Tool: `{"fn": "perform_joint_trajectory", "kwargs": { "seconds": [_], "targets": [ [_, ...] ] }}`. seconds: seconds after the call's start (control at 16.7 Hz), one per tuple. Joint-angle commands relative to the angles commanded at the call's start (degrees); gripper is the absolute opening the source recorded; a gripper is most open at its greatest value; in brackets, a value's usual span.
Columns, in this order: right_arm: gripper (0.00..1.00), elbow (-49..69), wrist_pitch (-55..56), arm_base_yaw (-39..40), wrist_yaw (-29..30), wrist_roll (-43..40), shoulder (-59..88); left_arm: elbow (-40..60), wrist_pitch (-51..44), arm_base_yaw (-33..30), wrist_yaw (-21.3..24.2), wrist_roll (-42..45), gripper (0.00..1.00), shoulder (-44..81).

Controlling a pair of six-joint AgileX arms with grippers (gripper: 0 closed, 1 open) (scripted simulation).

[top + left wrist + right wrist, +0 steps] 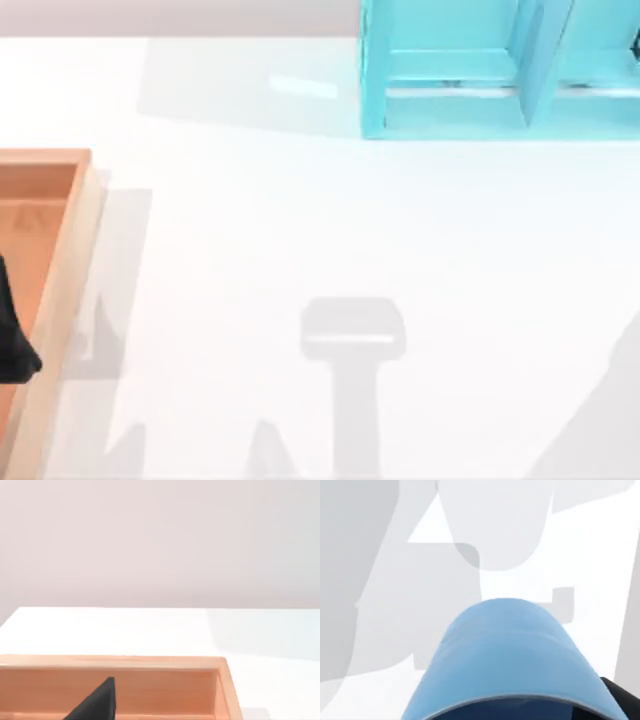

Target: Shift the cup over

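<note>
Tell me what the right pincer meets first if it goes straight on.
The blue cup, which sits right before the right wrist camera, probably already at the pincer. Beyond it lies the white table; depth is unclear.

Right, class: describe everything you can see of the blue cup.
The blue cup shows in the right wrist view, close to the camera. It is light blue, smooth and matte, like plastic, with rounded walls, a thin grey rim and a darker blue inside. Behind it lies the white table, crossed by grey shadows. A dark part sits at its edge; whether that touches it cannot be told.
</note>
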Motion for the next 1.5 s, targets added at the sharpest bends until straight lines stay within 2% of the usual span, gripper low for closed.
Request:
{"fn": "perform_joint_trajectory", "kwargs": {
  "seconds": [0.18, 0.48, 0.96, 1.26, 1.5],
  "targets": [
    [0.0, 4.6, -3.3, -3.8, 0.0, -3.7, 1.7, 0.0, 0.0, 0.0, 0.0, 0.0, 1.0, 0.0],
    [0.0, 4.6, -3.2, -3.9, 0.0, -3.9, 1.6, 0.0, 0.0, 0.0, 0.0, 0.0, 1.0, 0.0],
    [0.0, -7.3, 9.6, -3.1, 0.0, -3.0, 2.6, 0.0, 0.0, 0.0, 0.0, 0.0, 1.0, 0.0],
    [0.0, -8.3, 10.6, -3.1, 0.0, -2.9, 2.8, 0.0, 0.0, 0.0, 0.0, 0.0, 1.0, 0.0],
    [0.3, -8.3, 10.6, -3.1, 0.0, -2.9, 2.8, 0.0, 0.0, 0.0, 0.0, 0.0, 1.0, 0.0]
  ]
}}
